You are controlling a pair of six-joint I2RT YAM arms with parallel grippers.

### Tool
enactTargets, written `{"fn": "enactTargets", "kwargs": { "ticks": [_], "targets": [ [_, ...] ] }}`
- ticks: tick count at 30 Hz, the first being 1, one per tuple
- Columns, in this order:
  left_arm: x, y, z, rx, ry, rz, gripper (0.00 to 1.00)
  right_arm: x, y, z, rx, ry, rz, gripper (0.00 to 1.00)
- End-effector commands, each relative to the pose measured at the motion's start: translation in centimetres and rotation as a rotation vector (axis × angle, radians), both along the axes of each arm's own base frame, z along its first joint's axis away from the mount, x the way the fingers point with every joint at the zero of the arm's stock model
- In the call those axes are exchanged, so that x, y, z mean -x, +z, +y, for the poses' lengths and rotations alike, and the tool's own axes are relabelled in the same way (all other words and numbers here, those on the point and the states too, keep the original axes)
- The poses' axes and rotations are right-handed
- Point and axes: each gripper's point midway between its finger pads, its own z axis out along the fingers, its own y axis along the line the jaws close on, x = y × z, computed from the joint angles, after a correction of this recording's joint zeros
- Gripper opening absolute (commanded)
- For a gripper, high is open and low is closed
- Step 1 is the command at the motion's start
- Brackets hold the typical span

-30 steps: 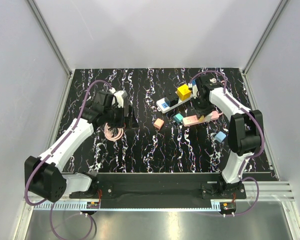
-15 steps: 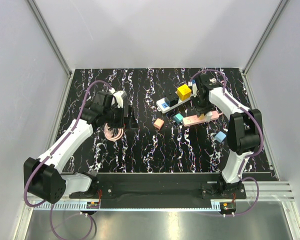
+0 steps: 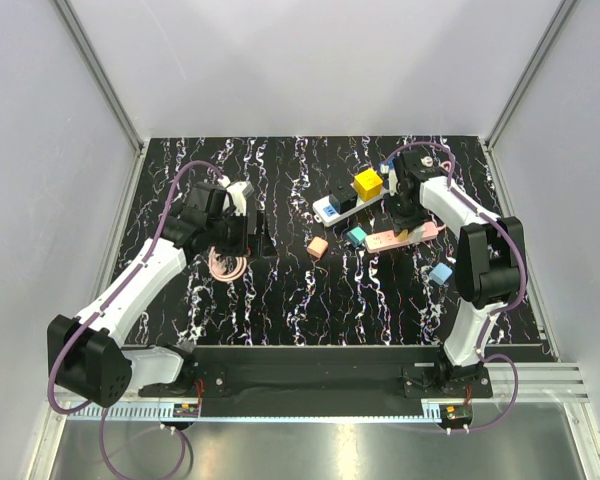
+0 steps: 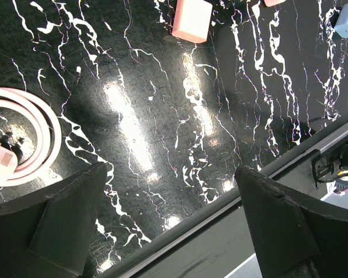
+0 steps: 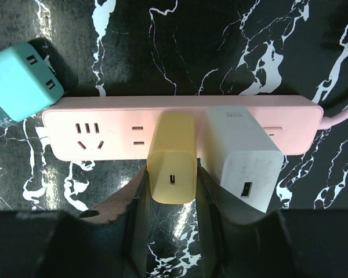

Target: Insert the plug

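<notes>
Right claw [image 5: 172, 180] grips pale-yellow plastic plug [image 5: 171, 145], standing prongs-down on long pink plastic power strip [image 5: 98, 136] lying 9-to-3 o'clock.

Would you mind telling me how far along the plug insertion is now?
Done: a white charger already sits in the pink power strip. In hand: the right gripper clamps the yellow plug at the strip. Left: seating depth is unclear; release remains. The left gripper hangs open.
</notes>
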Motion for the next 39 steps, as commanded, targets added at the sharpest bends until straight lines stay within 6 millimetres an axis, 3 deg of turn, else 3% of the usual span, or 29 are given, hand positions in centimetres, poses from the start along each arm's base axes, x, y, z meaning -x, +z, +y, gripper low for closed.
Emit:
{"fn": "enactTargets", "kwargs": {
  "ticks": [1,8,12,13,17,21,27,29,33,37,39],
  "targets": [
    [-0.7,1.3,-0.1,0.011,-0.005,-0.083,0.99,0.9,-2.5,-0.8,0.007,-0.032,0.062,0.0],
    [-0.9,1.4,0.1,0.004,0.001,-0.088,0.99,1.4,-3.7,-1.1,-0.015,-0.046,0.093,0.0],
    [-0.9,1.4,0.2,0.001,0.005,-0.093,0.99,0.9,-2.9,-1.4,-0.005,-0.064,0.07,0.0],
    [-0.9,1.3,0.1,0.001,0.004,-0.09,0.99,0.7,-2.5,-1.3,-0.006,-0.069,0.06,0.02],
    [-0.9,1.4,0.1,0.004,0.003,-0.089,0.99,-0.9,0.3,-0.9,-0.028,-0.084,-0.01,0.37],
    [-0.9,1.4,0.2,0.002,0.006,-0.092,0.99,-2.3,3.0,-0.4,-0.059,-0.084,-0.084,0.44],
    [-0.9,1.5,0.2,0.0,0.008,-0.096,0.99,-3.2,5.1,0.1,-0.091,-0.077,-0.13,0.5],
    [-0.8,1.5,0.2,0.002,0.005,-0.096,0.99,-3.3,5.4,-0.1,-0.08,-0.087,-0.134,0.5],
    [-0.8,1.7,0.2,0.004,0.006,-0.101,0.99,-3.1,6.4,-0.2,-0.079,-0.099,-0.149,0.4],
    [-0.8,1.6,0.1,0.006,0.004,-0.097,0.99,-2.9,6.9,0.0,-0.095,-0.102,-0.154,0.12],
    [-0.8,1.6,0.1,0.007,0.004,-0.098,0.99,-2.6,6.3,0.2,-0.108,-0.105,-0.132,0.05]
  ]
}}
